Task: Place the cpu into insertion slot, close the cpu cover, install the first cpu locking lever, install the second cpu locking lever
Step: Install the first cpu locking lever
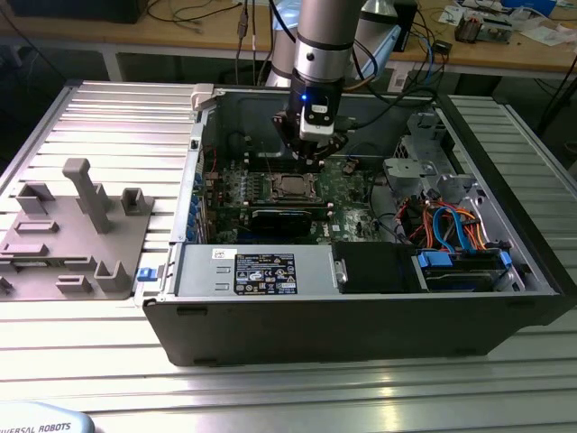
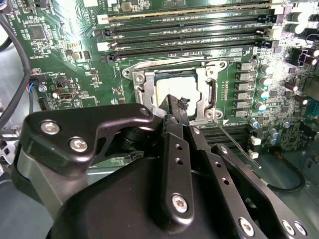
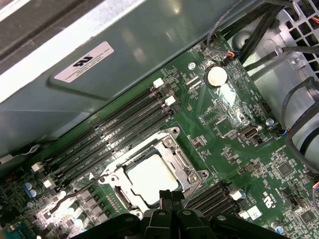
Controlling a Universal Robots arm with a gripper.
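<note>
In the exterior view, the silver and black robot arm (image 1: 322, 36) reaches down into an open grey sheet-metal computer case (image 1: 361, 334) on a ribbed aluminium table (image 1: 117, 361). Its black gripper (image 1: 313, 155) hangs just above and behind the small square silver-topped cpu (image 1: 290, 187). A grey moulded plastic fixture (image 1: 81, 225) lies well off from the gripper, outside the case, and the fingers are too small here to judge. In the second wrist view, the gripper (image 2: 177, 103) shows matte black bolted links whose tips are pressed together with nothing between them. They cover the near edge of the cpu (image 2: 177, 85). The thin silver metal cpu cover (image 2: 212, 94) lies flat around the chip, which shows through its window. A thin steel wire lever (image 2: 234, 142) slants out beside the fingers. Beyond the chip run long black memory slots (image 2: 189, 35) on the glossy green motherboard (image 2: 75, 64). In the first wrist view, the gripper (image 3: 167, 195) is cut off at the frame edge. The cpu (image 3: 149, 179) sits directly ahead of the tips inside the dark square silver-rimmed insertion slot (image 3: 119, 196), which is largely hidden under the cover (image 3: 172, 154). Farther off sits a round silver coin battery (image 3: 217, 75).
</note>
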